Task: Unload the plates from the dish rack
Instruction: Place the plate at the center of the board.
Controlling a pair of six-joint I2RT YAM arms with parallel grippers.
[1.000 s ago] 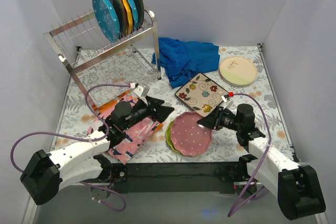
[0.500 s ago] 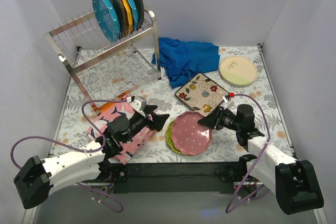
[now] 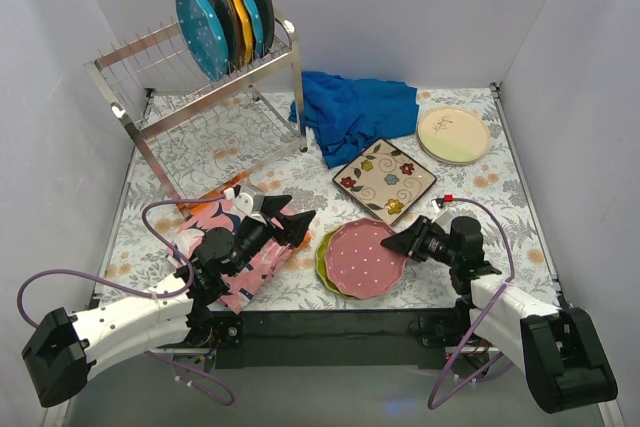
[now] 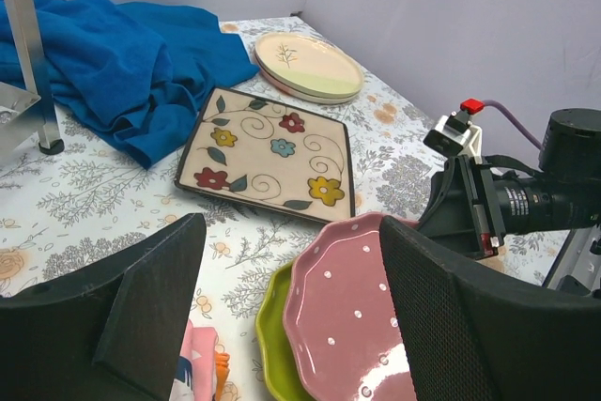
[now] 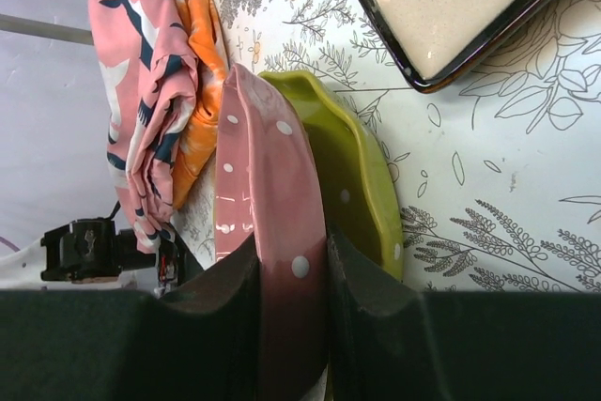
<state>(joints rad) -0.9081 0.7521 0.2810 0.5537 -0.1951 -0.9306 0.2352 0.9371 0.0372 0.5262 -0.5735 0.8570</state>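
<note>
Pink dotted plate (image 3: 362, 259) well in front of dish rack (image 3: 200, 107), lying on yellow-green plate (image 3: 322, 259). Right gripper (image 3: 392, 244) pinching its rim, release pending. Left gripper (image 3: 298, 215) drawn back, spread wide, empty. Several plates (image 3: 222, 12) left racked.

Floral table (image 3: 500, 187) bearing dish rack (image 3: 190, 97), blue cloth (image 3: 355, 112), pink cloth (image 3: 255, 269), plates (image 3: 385, 179).

Right end of dish rack (image 3: 215, 92) filled by upright plates (image 3: 222, 17); access from above or front. Blue cloth (image 3: 355, 112) heaped beside rack's right leg, just beside square floral plate (image 3: 385, 179). Front centre crowded: pink dotted plate (image 3: 365, 257) tilted over yellow-green plate (image 3: 322, 259), right gripper (image 3: 393, 244) clamped on pink plate's right rim, left gripper (image 3: 300, 219), jaws wide, over pink cloth (image 3: 235, 257). Free table: under rack, and right strip below cream plate (image 3: 453, 135).
</note>
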